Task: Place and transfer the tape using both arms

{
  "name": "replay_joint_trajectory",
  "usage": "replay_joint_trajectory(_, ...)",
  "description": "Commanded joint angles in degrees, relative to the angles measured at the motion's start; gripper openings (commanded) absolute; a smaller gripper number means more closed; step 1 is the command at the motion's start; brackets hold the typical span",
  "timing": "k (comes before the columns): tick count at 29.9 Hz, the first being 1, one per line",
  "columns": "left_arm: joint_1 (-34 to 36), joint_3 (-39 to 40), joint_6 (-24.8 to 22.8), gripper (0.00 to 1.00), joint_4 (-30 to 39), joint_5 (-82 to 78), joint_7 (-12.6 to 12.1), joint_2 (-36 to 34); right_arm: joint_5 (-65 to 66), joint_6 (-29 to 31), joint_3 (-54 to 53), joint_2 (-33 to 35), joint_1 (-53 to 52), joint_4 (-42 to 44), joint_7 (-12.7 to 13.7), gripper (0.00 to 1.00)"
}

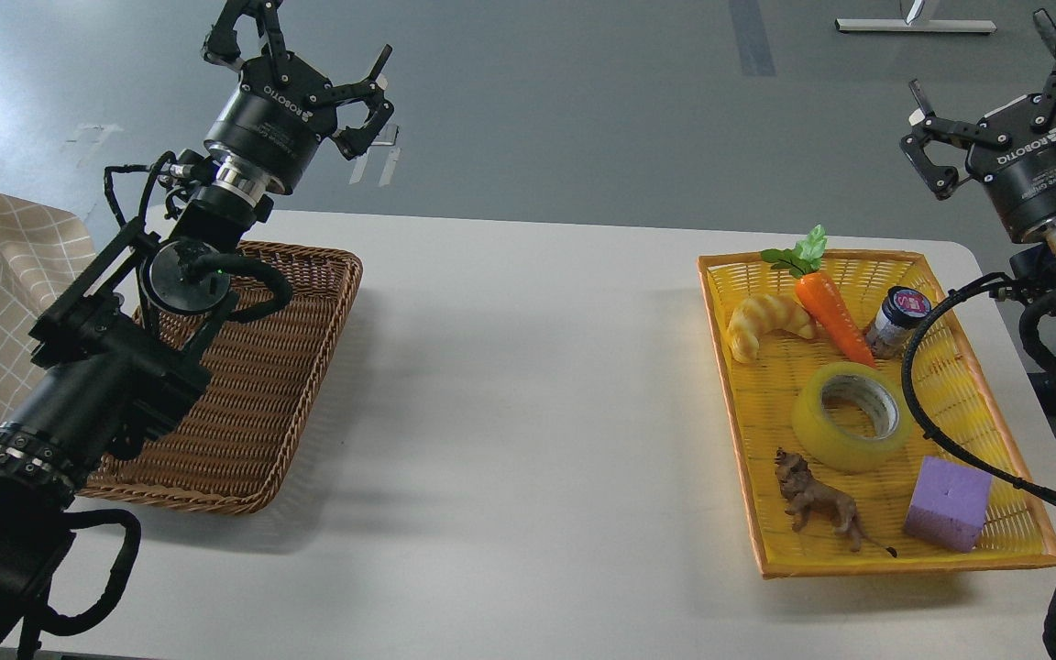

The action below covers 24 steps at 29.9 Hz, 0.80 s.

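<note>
A white table stands on a grey floor and carries two baskets well apart. The tape, a translucent yellow roll with a pale core, lies flat near the middle of the yellow basket on the right, its hole facing up. A toy carrot and a small jar lie just beyond it, a croissant beyond and to the left, a toy lion just in front, and a purple foam cube in front and to the right. The right gripper hangs above and beyond the far right corner of this basket, its fingers spread and holding nothing, well apart from the tape, which sits nearer the viewer and to its left. The left gripper is raised beyond the brown wicker basket on the left, fingers likewise parted and empty, though the far finger is partly hidden. The step in hand is judged to be the right arm's reach for the roll. A sound approach descends from above with the fingers wide, spanning the outer wall or one finger in the core, and clears the jar, the carrot and the arm's own cable, which hangs over the basket beside the roll.
</note>
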<state>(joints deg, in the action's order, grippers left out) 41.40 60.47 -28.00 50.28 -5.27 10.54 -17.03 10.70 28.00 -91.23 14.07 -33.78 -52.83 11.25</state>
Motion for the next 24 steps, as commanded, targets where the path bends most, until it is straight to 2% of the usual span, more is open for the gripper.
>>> replay_joint_trajectory(1, 0.1, 0.0, 0.0, 0.98, 0.0, 0.0, 0.0, 0.0, 0.0, 0.0, 0.0, 0.0, 0.0, 0.0, 0.0, 1.0)
replay_joint_trajectory(24, 0.0, 0.0, 0.0, 0.98, 0.7, 0.0, 0.1, 0.1, 0.0, 0.0, 0.0, -0.2, 0.1, -0.1, 0.0, 1.0)
